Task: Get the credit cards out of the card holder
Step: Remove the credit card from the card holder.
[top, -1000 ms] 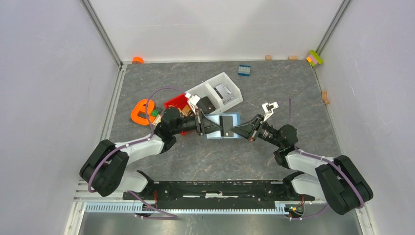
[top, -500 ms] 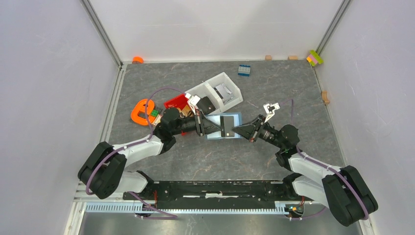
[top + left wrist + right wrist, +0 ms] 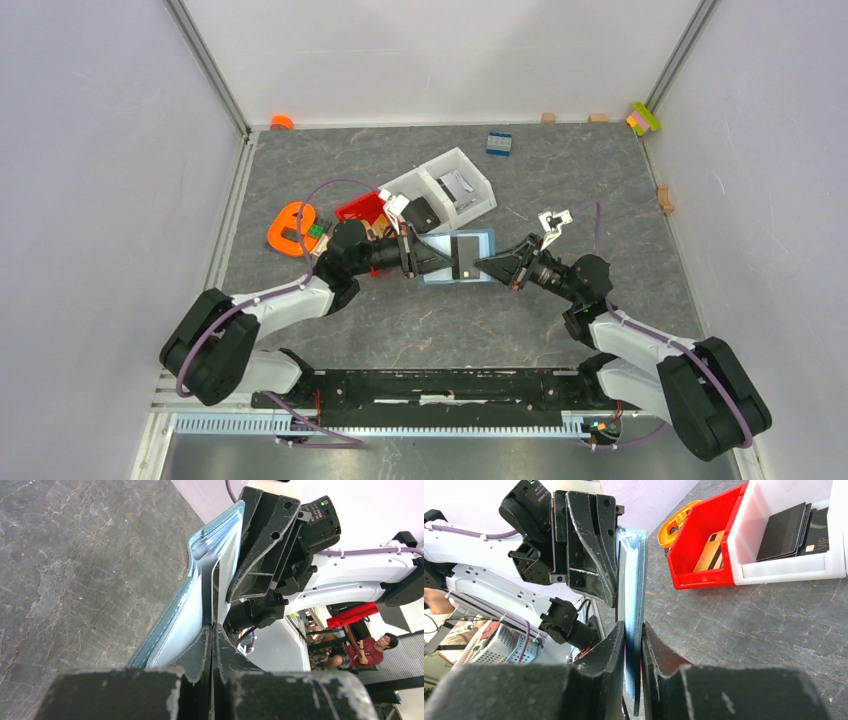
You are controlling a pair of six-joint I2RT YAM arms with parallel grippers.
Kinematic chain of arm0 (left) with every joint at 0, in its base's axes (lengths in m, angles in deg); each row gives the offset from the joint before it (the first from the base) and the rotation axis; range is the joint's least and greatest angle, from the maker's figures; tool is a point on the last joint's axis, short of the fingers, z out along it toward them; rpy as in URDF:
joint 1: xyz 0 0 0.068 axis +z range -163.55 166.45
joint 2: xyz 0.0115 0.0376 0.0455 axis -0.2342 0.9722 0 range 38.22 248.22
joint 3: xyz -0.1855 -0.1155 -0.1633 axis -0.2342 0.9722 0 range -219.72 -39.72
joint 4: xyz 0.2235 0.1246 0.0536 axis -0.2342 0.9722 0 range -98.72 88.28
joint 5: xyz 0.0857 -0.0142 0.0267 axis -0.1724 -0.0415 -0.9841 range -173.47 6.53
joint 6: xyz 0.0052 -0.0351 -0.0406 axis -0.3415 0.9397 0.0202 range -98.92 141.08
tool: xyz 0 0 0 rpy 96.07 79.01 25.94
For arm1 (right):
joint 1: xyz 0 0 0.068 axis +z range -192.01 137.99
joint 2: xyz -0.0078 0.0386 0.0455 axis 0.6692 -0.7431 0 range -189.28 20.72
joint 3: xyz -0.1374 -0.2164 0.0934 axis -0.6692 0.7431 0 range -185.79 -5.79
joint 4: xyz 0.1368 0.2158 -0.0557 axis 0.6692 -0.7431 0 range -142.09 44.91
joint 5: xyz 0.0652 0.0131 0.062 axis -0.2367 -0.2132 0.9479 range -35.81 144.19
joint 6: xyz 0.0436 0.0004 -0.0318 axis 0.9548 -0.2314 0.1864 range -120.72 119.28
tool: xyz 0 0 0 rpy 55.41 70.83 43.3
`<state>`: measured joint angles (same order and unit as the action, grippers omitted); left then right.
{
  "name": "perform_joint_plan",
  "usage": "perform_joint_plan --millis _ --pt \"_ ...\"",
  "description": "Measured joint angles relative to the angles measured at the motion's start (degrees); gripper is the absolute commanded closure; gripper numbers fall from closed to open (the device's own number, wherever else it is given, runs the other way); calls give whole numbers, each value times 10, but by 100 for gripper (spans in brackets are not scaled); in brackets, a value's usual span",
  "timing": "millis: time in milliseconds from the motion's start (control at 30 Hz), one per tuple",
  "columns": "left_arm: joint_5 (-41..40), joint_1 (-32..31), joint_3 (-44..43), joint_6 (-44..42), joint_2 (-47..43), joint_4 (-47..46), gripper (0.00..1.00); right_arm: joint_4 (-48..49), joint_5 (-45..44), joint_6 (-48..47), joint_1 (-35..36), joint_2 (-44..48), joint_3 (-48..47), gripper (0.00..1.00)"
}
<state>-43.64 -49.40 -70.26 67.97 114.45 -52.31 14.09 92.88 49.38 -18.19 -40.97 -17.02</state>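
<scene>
While card holder (image 3: 631,565) spans gap between both arms, left gripper (image 3: 212,630) fully closed, pinching thin leaf at holder's near edge. Right gripper (image 3: 634,630) directly opposite, jaws narrowly parted, clamping far edge. Opposed grips judged to spread pockets open, clear of tabletop (image 3: 450,320).

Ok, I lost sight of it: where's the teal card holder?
Top view, table centre: the teal folding card holder is gripped between the left fingers and right fingers, just below the white plastic bin.
</scene>
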Motion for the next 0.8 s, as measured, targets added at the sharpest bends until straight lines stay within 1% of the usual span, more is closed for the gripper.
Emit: perform_joint_plan --millis 267,300,333,367,400,533,600,700,800 --pt "20 0 1 15 18 -44 98 28 10 11 -1 -14 0 79" --pt "23 0 2 17 19 -48 98 29 12 11 -1 -14 0 82" --pt "24 0 2 18 20 -51 97 31 14 12 -1 -14 0 90" --pt "25 0 3 20 20 -53 94 32 15 13 -1 -14 0 96" --pt "25 0 3 21 20 -57 89 35 16 16 -1 -14 0 100" --pt "28 0 7 26 20 -72 62 43 21 21 -2 -14 0 100" --pt "29 -1 8 32 20 -82 54 51 23 26 -2 -18 0 100" --pt "33 -3 8 37 20 -92 48 64 24 34 -2 -23 4 100" --pt "34 -3 8 36 20 -92 48 75 25 42 -3 -29 8 100"
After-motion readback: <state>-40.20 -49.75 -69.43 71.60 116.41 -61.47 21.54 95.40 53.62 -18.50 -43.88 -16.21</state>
